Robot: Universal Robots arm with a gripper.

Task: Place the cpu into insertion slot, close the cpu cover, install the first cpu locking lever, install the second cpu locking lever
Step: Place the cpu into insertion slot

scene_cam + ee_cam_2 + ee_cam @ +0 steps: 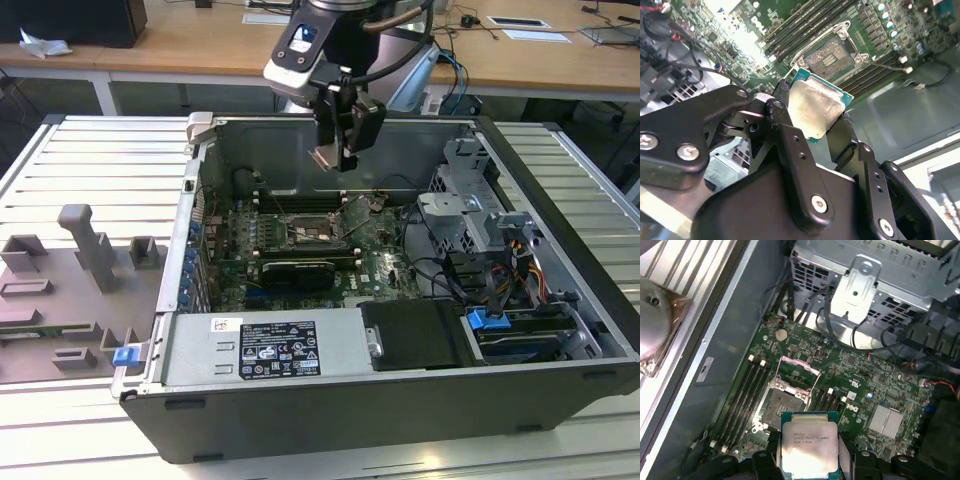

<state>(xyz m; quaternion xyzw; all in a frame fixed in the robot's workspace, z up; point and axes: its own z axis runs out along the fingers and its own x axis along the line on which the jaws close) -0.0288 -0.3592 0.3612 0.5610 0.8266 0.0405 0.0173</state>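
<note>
**Open computer case on the work surface, with the claw above the socket.** A slatted metal surface (90, 140) carries an open computer case (400, 410), which is laid on its side. A grey moulded fixture (70, 290) is set beside the case at the exterior view's left. Inside the case a green motherboard (300, 250) is exposed. It is bordered at the exterior view's right by a silvery drive cage (465, 190) and loose cables. The arm (330, 40) enters from above the case's far wall, and its claw (338, 152) is held over the motherboard, well apart from it.

The claw is clenched on the cpu (809, 440), which is gripped at two opposite edges between the black fingers (785, 130). The chip's pale metal top and green rim are shown in both wrist views. The cpu cover (800, 365) is seen raised at an angle at one edge of the socket. The insertion slot (782, 407) is left uncovered, with its dark contact field exposed, between banks of long black memory slots (747, 390). The cpu is suspended above the slot, apart from it and not yet seated.
</note>
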